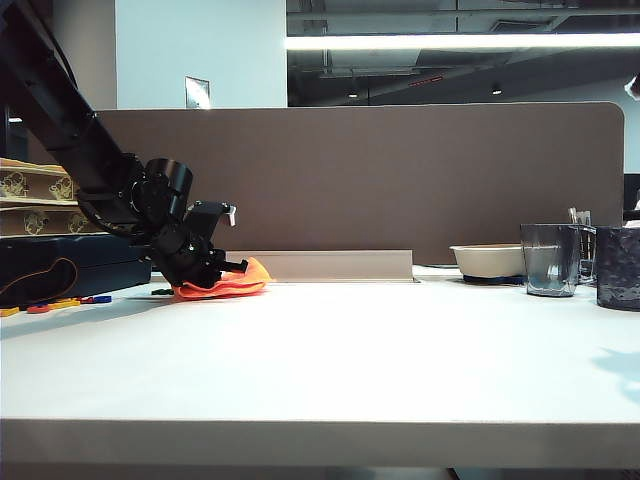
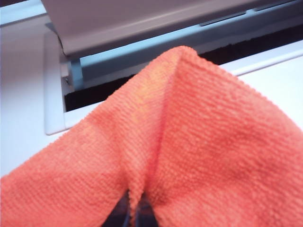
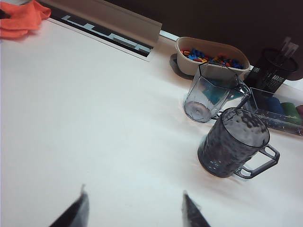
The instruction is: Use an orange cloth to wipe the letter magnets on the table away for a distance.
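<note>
The orange cloth point(image 1: 228, 284) lies bunched on the white table point(image 1: 330, 350) at the back left, close to the brown partition. My left gripper point(image 1: 222, 270) is shut on it and presses it to the tabletop. In the left wrist view the cloth point(image 2: 199, 142) fills the lower and middle part of the frame, a fold pinched between the dark fingertips of the left gripper point(image 2: 136, 213). Several letter magnets point(image 1: 60, 302) in red, yellow and blue lie left of the cloth. My right gripper point(image 3: 135, 202) hovers open over bare table, far from the cloth point(image 3: 19, 19).
A beige bowl point(image 3: 213, 56) of small coloured pieces, a clear jug point(image 3: 208, 94), a dark mug point(image 3: 234, 144) and a black mesh holder point(image 3: 272, 71) stand at the back right. A dark case point(image 1: 60, 268) and boxes point(image 1: 35, 195) sit at the far left. A cable rail point(image 1: 330, 265) runs along the partition point(image 1: 400, 180).
</note>
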Controlling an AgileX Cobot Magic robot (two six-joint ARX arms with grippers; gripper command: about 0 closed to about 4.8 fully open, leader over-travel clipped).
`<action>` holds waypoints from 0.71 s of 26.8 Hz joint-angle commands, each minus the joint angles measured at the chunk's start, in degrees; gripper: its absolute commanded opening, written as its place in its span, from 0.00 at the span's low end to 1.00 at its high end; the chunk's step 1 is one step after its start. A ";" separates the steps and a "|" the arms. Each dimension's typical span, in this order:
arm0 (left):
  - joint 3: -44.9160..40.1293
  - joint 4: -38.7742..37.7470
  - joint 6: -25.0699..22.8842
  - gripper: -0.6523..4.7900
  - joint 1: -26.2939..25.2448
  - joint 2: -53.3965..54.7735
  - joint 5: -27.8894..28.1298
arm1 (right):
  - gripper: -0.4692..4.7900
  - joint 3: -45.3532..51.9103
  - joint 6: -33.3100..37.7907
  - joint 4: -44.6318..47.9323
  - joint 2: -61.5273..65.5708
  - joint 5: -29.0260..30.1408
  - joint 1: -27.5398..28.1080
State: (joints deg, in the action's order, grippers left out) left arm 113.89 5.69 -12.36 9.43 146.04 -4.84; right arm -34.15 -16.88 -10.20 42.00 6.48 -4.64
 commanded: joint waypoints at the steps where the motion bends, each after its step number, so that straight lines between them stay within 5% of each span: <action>1: -0.20 -2.25 -1.29 0.11 0.04 -0.35 1.18 | 0.55 -0.26 -0.11 1.03 0.00 -0.37 0.02; 19: -0.20 -7.43 -1.99 0.11 -1.07 -6.78 7.61 | 0.55 -0.26 -0.11 0.96 0.00 -0.39 0.02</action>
State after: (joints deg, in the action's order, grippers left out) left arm 113.54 -2.42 -14.33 8.23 140.66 2.70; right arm -34.15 -17.02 -10.11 42.04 6.13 -4.64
